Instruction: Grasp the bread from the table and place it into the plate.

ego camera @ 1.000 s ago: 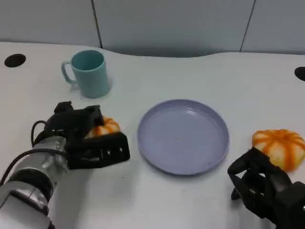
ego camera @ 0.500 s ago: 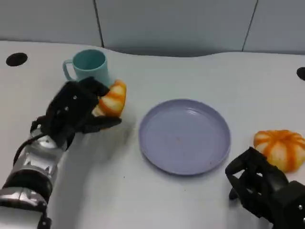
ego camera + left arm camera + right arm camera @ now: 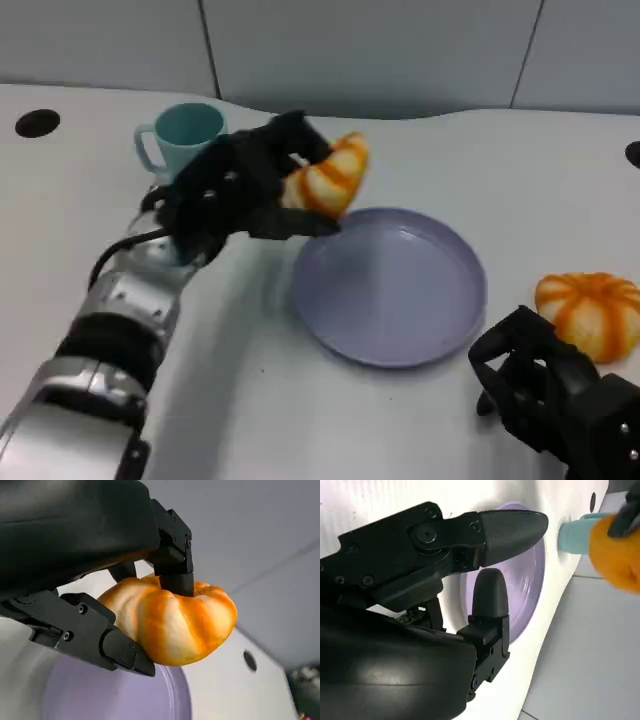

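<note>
The bread [image 3: 328, 178] is held clear of the table [image 3: 520, 170] in the left hand [image 3: 235, 195], at the far-left rim of the plate [image 3: 400, 300] and not yet over its middle. For the step in hand to be done well, the bread would best be carried further over the plate's flat centre, lowered until it is close to the surface, and only then released, so that it neither rolls over the rim nor catches on it. In the left wrist view the bread [image 3: 172, 622] is seen clamped between one finger pressing on its top and the fingers [image 3: 90, 632] beneath its lower side, with most of the loaf standing out beyond the fingertips; the grip looks shallow, so a smooth carry is advised. The right hand [image 3: 545, 395] rests low near the table edge with its fingers apart, holding nothing, just beside a second bread [image 3: 590, 312]. A cup [image 3: 185, 135] stands behind the left hand.
</note>
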`<state>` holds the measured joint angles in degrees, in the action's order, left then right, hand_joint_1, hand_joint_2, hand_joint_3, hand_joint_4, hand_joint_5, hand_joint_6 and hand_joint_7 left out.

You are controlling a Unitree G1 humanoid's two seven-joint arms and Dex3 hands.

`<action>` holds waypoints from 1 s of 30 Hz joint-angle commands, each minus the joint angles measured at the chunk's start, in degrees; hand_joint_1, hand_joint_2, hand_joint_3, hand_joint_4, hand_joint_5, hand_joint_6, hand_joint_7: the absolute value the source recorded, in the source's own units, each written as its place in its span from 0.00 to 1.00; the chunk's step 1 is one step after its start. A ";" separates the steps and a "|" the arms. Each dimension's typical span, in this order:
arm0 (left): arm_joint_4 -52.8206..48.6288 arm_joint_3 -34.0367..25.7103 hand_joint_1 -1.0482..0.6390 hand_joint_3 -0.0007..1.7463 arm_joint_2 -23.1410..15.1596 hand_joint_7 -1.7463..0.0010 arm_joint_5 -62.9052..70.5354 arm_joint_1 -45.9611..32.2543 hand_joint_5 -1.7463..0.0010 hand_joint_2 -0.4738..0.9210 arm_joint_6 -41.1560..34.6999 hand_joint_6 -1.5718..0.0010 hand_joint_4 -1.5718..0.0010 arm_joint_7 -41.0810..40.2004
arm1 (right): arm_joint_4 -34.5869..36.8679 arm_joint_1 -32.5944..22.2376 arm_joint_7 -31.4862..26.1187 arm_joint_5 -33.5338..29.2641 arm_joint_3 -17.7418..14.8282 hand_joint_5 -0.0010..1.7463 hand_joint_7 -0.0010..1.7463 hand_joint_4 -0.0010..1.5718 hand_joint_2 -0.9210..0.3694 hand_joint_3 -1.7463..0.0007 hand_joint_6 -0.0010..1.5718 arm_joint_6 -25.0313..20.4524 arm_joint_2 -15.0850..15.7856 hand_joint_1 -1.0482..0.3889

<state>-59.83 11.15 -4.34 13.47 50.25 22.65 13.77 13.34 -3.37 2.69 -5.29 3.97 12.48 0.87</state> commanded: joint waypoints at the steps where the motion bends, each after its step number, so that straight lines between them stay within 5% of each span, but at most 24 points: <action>1: -3.58 5.50 0.52 0.04 2.89 0.00 6.04 2.96 0.00 0.93 2.60 0.52 0.40 -3.00 | -0.11 -0.07 -0.34 -0.83 0.21 1.00 1.00 0.35 0.00 0.81 0.23 0.01 0.76 0.55; 7: -8.32 13.31 0.53 0.05 3.58 0.00 15.70 5.73 0.00 0.93 3.54 0.57 0.43 -8.08 | -1.04 -0.32 0.05 -0.61 0.48 1.00 1.00 0.35 0.00 0.80 0.23 -1.21 0.48 0.54; 19: -10.02 14.22 0.54 0.06 3.74 0.00 16.81 6.51 0.00 0.93 4.11 0.58 0.44 -9.61 | -1.37 -0.40 -0.03 -0.47 0.66 1.00 1.00 0.36 0.00 0.80 0.23 -1.63 0.57 0.53; 20: -10.55 17.69 0.49 0.05 3.16 0.13 20.75 7.41 0.11 0.94 3.24 0.66 0.55 -10.95 | -1.34 -0.41 0.15 -0.01 0.58 1.00 1.00 0.36 0.00 0.80 0.23 -1.73 0.35 0.53; 22: -11.36 21.98 0.30 0.02 2.46 0.72 25.70 8.63 0.62 0.97 2.19 0.82 0.89 -12.57 | -1.27 -0.44 0.45 0.78 0.43 1.00 1.00 0.36 0.00 0.81 0.24 -1.92 0.05 0.54; 23: -11.64 22.85 0.26 0.01 2.31 0.84 26.82 8.95 0.72 0.98 1.94 0.85 0.94 -12.90 | -1.16 -0.48 0.56 1.23 0.30 1.00 1.00 0.36 0.00 0.81 0.24 -1.95 -0.12 0.53; 25: -11.94 22.89 0.19 0.01 2.30 0.94 26.96 9.17 0.85 1.00 1.79 0.88 0.99 -12.68 | -1.35 -0.60 0.45 1.54 0.23 1.00 1.00 0.35 0.00 0.81 0.23 -2.41 -0.34 0.53; 30: -12.36 22.88 0.12 0.01 2.00 0.99 26.59 9.53 0.99 1.00 1.74 0.94 1.00 -11.35 | -1.55 -0.52 -0.26 0.73 0.53 1.00 1.00 0.35 0.00 0.81 0.22 -2.44 0.06 0.54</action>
<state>-71.54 34.04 -1.37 39.96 58.03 24.37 2.04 12.36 -3.64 3.05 -4.15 5.00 10.15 0.33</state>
